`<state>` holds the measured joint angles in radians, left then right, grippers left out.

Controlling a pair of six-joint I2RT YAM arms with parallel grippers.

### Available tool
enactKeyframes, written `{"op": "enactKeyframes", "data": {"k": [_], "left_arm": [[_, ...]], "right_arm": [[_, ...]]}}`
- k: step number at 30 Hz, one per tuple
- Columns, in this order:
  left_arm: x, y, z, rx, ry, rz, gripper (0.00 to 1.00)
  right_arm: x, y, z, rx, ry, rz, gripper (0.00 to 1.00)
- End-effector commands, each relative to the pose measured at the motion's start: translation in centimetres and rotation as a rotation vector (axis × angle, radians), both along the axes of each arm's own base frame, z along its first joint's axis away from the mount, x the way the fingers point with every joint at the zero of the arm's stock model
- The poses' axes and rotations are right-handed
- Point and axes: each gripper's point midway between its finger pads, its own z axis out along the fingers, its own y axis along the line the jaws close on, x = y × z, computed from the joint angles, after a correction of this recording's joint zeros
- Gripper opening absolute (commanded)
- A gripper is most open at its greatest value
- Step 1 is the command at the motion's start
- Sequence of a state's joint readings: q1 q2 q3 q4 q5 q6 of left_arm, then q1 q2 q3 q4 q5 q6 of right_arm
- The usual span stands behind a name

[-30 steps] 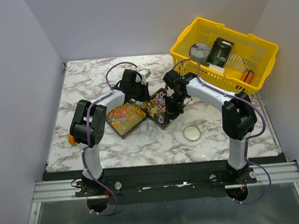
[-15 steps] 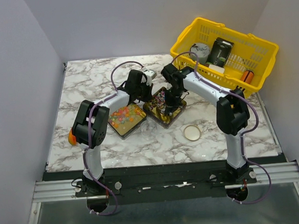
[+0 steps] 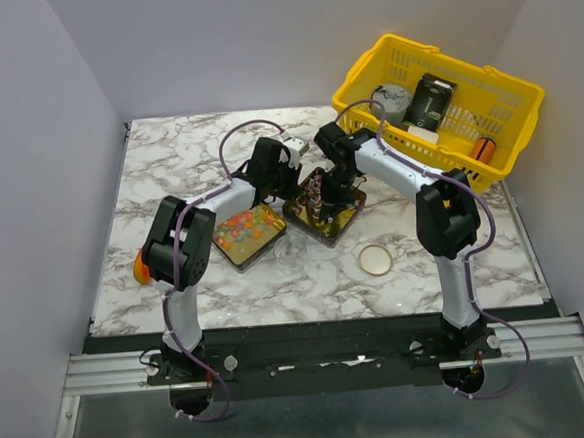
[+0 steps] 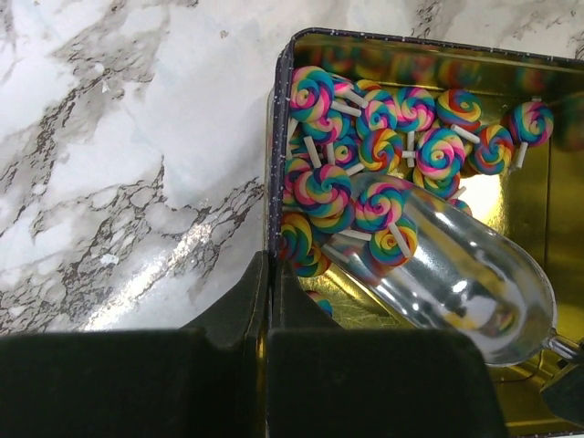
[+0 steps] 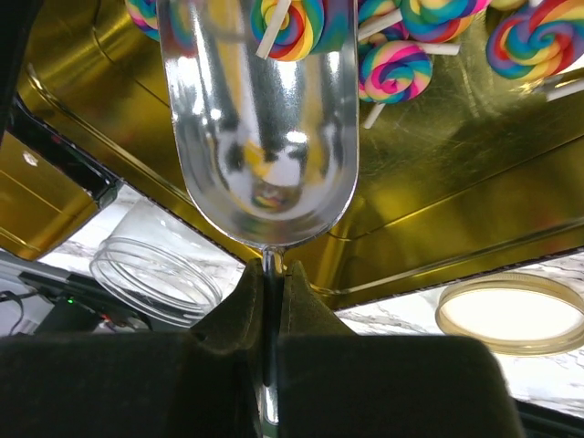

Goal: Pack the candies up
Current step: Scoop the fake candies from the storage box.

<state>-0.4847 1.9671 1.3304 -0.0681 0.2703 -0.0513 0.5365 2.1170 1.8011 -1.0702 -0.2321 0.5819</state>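
Note:
Rainbow-swirl lollipop candies lie heaped in a gold tin, the right-hand tin in the top view. My left gripper is shut on that tin's left wall. My right gripper is shut on the thin handle of a shiny metal scoop. The scoop's bowl lies inside the tin, and some lollipops sit at its mouth. A second tin to the left holds small round candies in many colours. Both grippers meet over the right tin.
An open clear jar stands just in front of the tins, and its round lid lies to the right. A yellow basket with several items stands at the back right. An orange lump sits by the left arm.
My left gripper stayed closed on the lollipop tin's wall. The right arm pushed the scoop farther into the tin, and the tin shifted slightly back and right.

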Motion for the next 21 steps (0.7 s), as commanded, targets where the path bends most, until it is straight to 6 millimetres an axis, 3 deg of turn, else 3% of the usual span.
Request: {"op": "enactKeyframes", "data": {"k": [1,11,16,21], "left_arm": [[-2.6,0.0,-2.4,0.036,0.078,-0.033,0.00],[-4.0,-0.7,-2.8,0.024,0.078,-0.076,0.00],[-4.6,-1.0,-3.0,0.020,0.086,-0.097,0.00],[-4.5,-1.1,-3.0,0.020,0.088,-0.095,0.00]], "right_arm": [[1.3,-2.6,-4.2,-0.095,0.040,-0.140,0.01],[5.3,-2.4,-4.8,-0.057,-0.038,-0.272,0.01],[6.5,-2.9,-5.0,-0.081,-0.096,-0.273,0.01],[6.8,-4.2,-6.5,-0.141,-0.133,-0.220,0.01]]}}
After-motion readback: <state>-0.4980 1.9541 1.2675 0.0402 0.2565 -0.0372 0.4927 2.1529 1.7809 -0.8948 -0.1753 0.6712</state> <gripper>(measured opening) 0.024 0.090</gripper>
